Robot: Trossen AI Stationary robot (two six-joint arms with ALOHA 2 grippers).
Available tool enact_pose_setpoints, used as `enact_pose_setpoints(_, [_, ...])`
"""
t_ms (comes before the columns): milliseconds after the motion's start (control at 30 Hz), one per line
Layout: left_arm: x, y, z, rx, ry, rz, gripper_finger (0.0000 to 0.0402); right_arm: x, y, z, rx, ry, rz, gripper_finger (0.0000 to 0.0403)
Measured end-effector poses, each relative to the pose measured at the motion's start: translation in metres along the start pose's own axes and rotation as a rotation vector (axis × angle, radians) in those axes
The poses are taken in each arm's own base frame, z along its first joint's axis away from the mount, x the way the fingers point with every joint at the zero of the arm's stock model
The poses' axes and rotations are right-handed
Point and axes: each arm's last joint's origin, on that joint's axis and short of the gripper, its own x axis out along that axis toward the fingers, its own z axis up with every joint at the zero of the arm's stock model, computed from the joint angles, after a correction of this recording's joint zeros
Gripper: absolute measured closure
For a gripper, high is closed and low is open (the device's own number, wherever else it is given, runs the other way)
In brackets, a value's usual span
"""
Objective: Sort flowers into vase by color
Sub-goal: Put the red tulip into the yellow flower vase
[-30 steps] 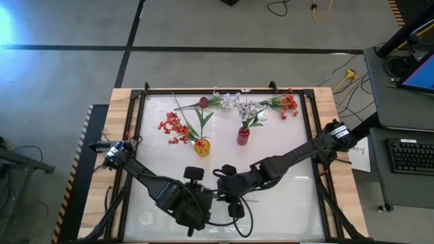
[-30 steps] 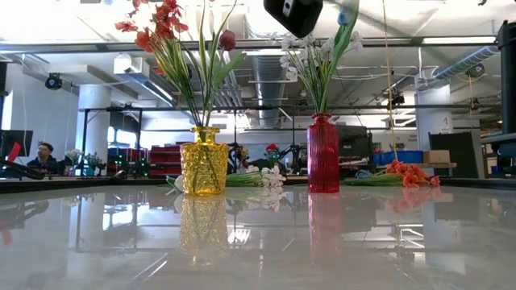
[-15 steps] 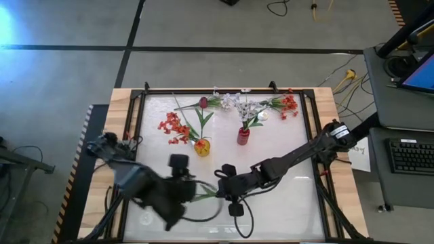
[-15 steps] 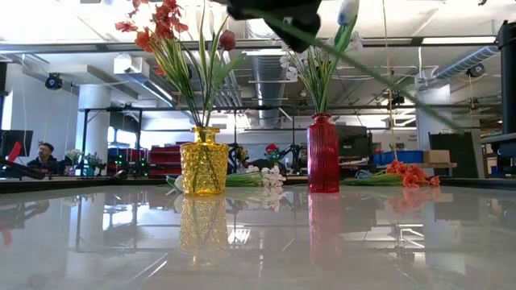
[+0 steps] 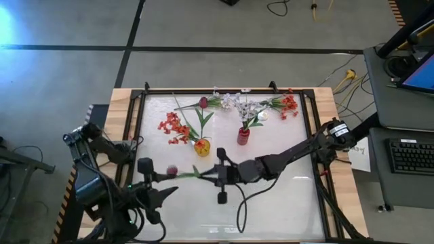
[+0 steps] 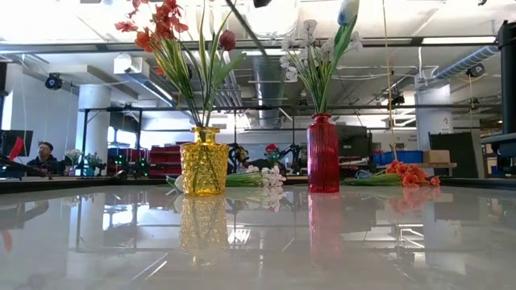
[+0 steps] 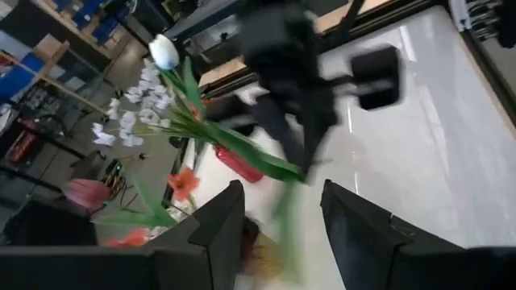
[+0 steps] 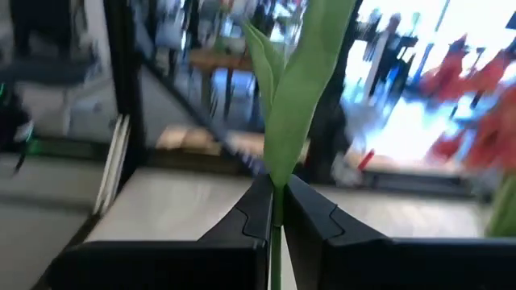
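Tulip (image 5: pixel 173 171) stem between pinched right gripper (image 5: pixel 218 173) jaws.

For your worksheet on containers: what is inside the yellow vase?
The yellow vase holds a red-orange blossom spray and a dark red tulip on green stems. The textured glass hides the stem ends inside.
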Motion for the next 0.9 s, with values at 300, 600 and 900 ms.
enact_pose_setpoints(300, [0.029, -0.031, -0.055, -0.047, -0.059, -0.106, 0.0251, -0.002, -0.047, 0.018, 0.042, -0.362, -0.097, 0.0392])
enact_pose_setpoints(600, [0.048, -0.035, -0.101, -0.085, -0.305, -0.337, 0.027, -0.016, -0.093, -0.013, 0.115, -0.537, -0.181, 0.0393])
enact_pose_setpoints(900, [0.07, -0.006, -0.141, -0.247, -0.43, -0.272, 0.0302, 0.007, -0.103, -0.032, 0.069, -0.575, -0.251, 0.0393])
